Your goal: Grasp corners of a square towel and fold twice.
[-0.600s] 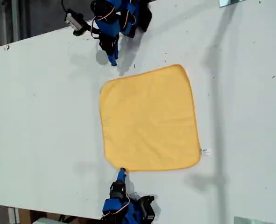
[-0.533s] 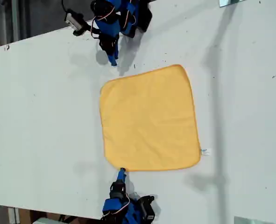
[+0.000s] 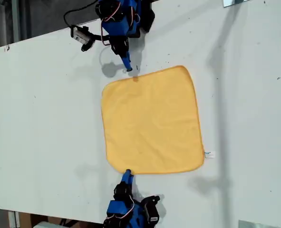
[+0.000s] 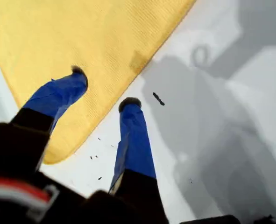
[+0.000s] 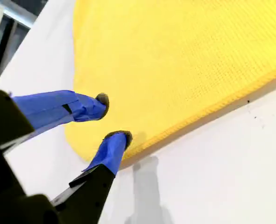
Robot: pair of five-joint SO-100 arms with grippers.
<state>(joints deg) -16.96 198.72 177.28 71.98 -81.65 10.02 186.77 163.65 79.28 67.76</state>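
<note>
Towel (image 3: 151,121) is spread flat on the counter (image 3: 45,118) between both arms. Each tool is parted astride an edge near a corner: my first gripper (image 4: 102,86) and my second gripper (image 5: 113,117), neither clamped yet.

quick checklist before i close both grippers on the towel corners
1. Towel lies flat and unfolded on the table: ok.
2. My first gripper is open, with one finger over the cloth and one over the table: ok.
3. My second gripper is open at the hem beside a rounded corner: ok.
4. Both grippers work the same side of the towel, the exterior view's left: ok.
5. Fingers low enough to pinch the hem: cannot tell.
6. White tag sits at another corner, away from both grippers: ok.
</note>
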